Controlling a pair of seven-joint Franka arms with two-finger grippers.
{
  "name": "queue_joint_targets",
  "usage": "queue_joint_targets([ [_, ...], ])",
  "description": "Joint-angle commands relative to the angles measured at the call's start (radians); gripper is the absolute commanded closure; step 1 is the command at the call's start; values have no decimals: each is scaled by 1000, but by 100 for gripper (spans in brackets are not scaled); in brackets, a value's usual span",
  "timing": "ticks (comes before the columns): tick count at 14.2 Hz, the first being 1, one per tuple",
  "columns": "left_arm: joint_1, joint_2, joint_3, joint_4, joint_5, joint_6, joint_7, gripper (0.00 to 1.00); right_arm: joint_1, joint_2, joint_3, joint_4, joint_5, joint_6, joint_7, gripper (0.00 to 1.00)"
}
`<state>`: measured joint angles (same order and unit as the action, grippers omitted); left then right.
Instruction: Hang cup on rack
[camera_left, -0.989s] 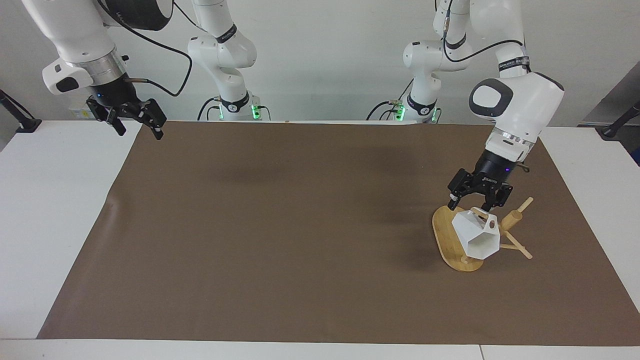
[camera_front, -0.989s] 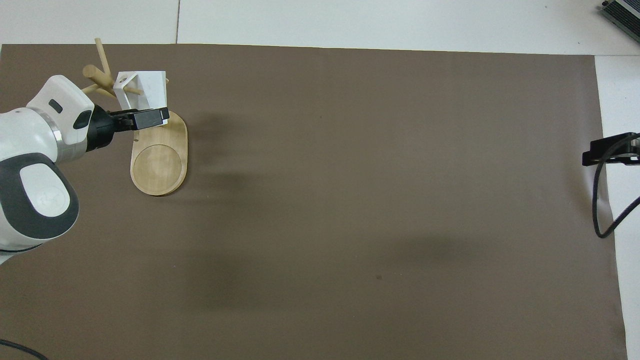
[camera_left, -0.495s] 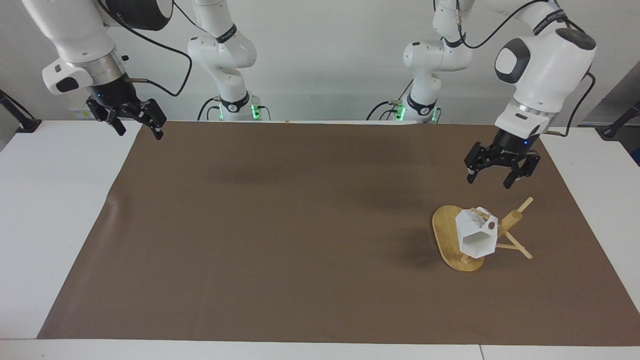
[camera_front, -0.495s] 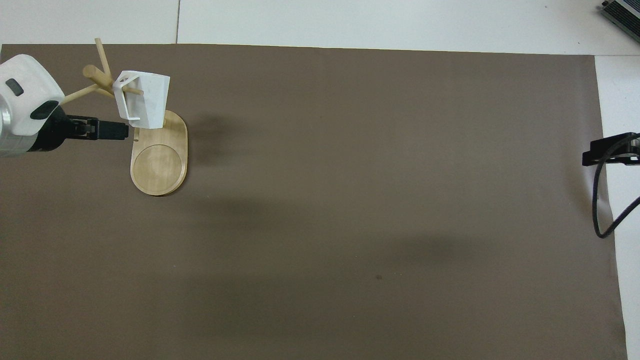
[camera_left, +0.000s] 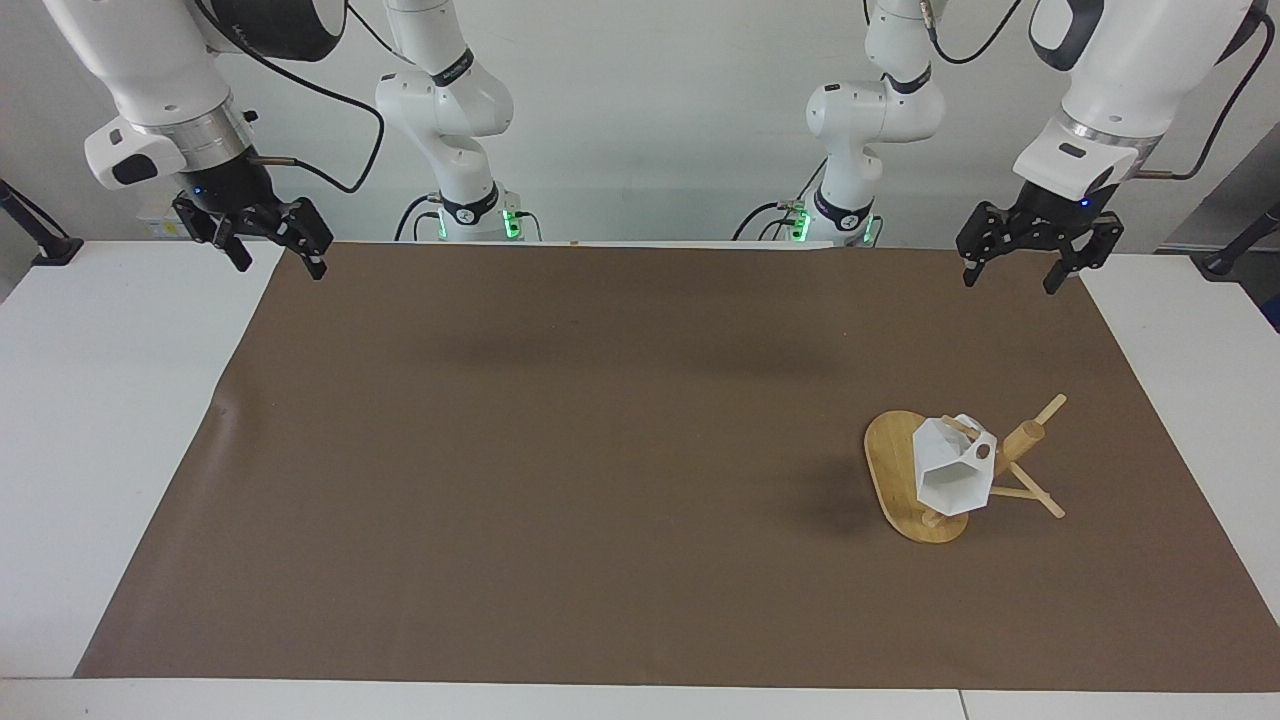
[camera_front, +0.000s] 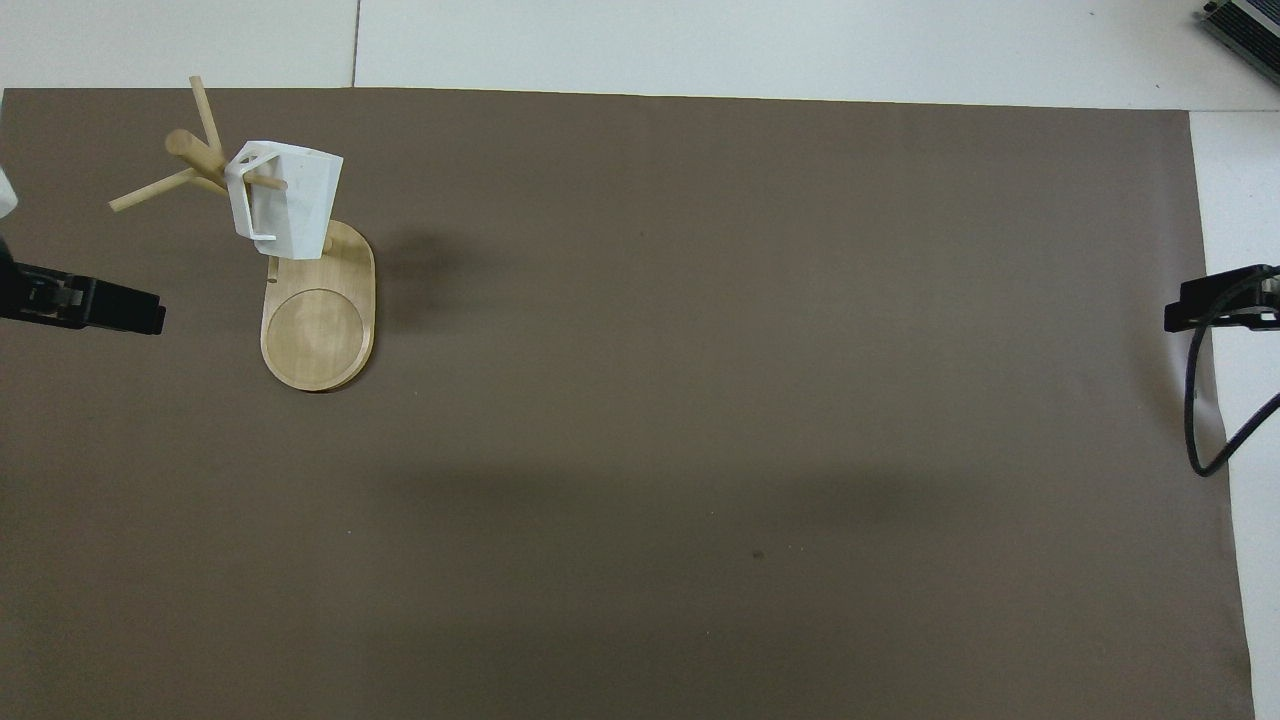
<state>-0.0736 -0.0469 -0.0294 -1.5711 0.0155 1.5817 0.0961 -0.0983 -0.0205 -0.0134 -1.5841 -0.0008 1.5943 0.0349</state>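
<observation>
Cup (camera_left: 953, 470), white, faceted: hangs by its handle hole on a peg of the bamboo rack (camera_left: 1010, 455), body slung over the rack's oval base, so the peg alone bears it; judged hung, task near complete. Rack stands on the brown mat (camera_left: 600, 450) toward the left arm's end of the table (camera_left: 110, 420). Left gripper (camera_left: 1015, 260): raised over the mat at the left arm's end, fingers spread, holding nothing, well apart from cup. Right gripper (camera_left: 268, 240): waits raised over the mat's edge at the right arm's end, fingers spread, holding nothing. Obstructions: none near the rack; black cable (camera_front: 1205, 400) hangs from the right arm.
</observation>
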Motion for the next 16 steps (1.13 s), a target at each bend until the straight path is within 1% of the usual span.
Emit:
queue_joint_targets([
  [1, 5, 47, 0, 89, 23, -68, -12, 0, -3, -12, 0, -14, -4, 0, -13, 0],
  [4, 6, 71, 0, 146, 24, -147, -12, 0, -3, -12, 0, -14, -4, 0, -13, 0],
  [5, 5, 67, -1, 147, 27, -164, -12, 0, -3, -12, 0, -14, -4, -2, -13, 0],
  [11, 5, 38, 8, 118, 27, -186, -18, 0, -3, -12, 0, -14, -4, -2, -13, 0],
  [15, 6, -5, 9, 53, 27, -186, -73, 0, -3, -12, 0, -14, -4, -2, -13, 0],
  [16, 6, -5, 9, 52, 27, -186, -93, 0, -3, -12, 0, -14, -4, 0, -13, 0],
])
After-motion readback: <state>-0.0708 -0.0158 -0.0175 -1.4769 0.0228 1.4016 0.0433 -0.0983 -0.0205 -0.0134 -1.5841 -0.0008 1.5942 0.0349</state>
